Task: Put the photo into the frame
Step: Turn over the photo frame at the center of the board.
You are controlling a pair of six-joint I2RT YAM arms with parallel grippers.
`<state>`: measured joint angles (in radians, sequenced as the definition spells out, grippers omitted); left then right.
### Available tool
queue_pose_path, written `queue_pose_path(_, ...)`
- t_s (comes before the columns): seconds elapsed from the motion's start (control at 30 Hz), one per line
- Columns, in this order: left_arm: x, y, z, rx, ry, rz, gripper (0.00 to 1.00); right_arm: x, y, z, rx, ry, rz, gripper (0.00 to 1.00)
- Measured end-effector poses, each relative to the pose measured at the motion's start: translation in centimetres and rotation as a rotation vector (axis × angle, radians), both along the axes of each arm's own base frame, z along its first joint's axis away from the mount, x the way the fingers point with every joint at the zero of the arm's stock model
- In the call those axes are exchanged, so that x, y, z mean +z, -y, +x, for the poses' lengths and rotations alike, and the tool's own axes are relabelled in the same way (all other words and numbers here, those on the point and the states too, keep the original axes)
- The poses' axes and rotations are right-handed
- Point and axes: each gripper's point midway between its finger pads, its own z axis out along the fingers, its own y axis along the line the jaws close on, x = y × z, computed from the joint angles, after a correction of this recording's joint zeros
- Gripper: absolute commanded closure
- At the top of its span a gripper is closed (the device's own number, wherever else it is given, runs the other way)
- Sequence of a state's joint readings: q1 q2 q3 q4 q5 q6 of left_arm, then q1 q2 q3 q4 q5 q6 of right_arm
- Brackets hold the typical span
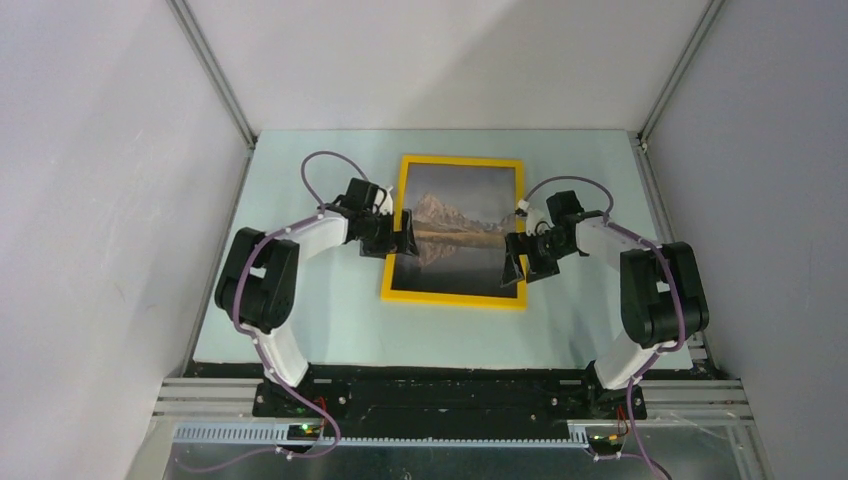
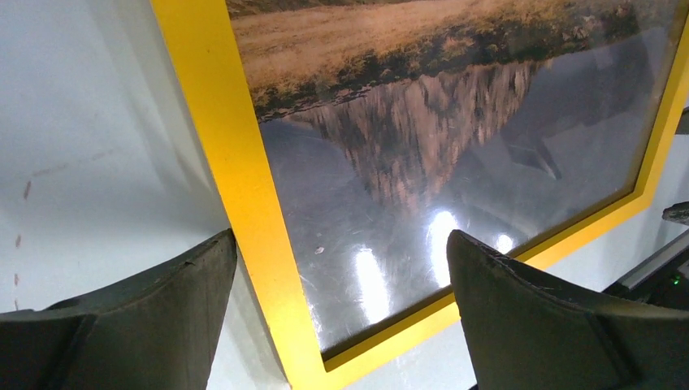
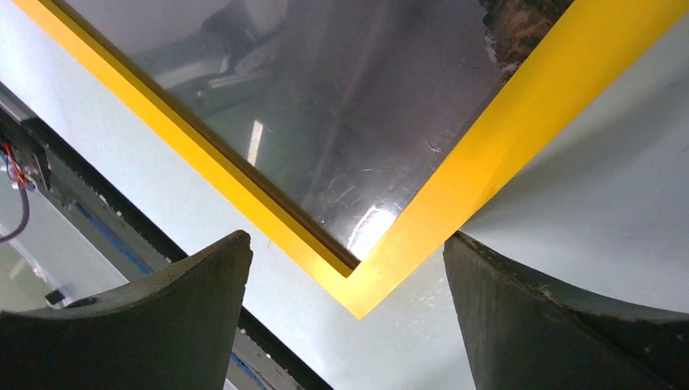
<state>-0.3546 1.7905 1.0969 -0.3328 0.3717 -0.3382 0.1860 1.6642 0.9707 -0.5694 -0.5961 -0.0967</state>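
Wide left jaws astride frame (image 2: 244, 179) edge; wide right jaws over corner.

The pale blue-green flat tabletop (image 1: 320, 320) is carrying one large thin rectangular frame with narrow yellow-orange edges (image 1: 455, 297), which is lying flat around the middle, toward the far side, with the glossy mountain-and-lake photo (image 1: 455, 225) apparently sitting inside it, picture side up.

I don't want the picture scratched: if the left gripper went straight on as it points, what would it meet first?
Probably the left rail of the thin yellow wooden picture frame, straddled by the open left gripper; one finger heads for the glossy mountain photo inside. Depth is unclear.
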Motion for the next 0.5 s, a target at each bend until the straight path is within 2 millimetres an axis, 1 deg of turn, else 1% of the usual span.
queue_pose_path(0.13, -0.1, -0.7, -1.6, -0.031, -0.007, 0.011, 0.01, -0.1, -0.4, -1.2, 0.053, -0.017, -0.01, 0.09)
queue_pose_path(0.23, -0.1, -0.9, -3.1, -0.06, -0.018, 0.008, 0.01, -0.2, -0.4, -1.6, 0.067, -0.026, -0.012, 0.09)
queue_pose_path(0.37, 0.0, -1.1, -4.2, -0.085, -0.03, 0.0, 0.01, -0.2, -0.3, -1.8, 0.079, -0.03, -0.015, 0.09)
queue_pose_path(0.5, 0.2, -1.2, -4.7, -0.088, -0.038, 0.002, 0.0, -0.2, -0.4, -1.9, 0.082, -0.034, -0.016, 0.07)
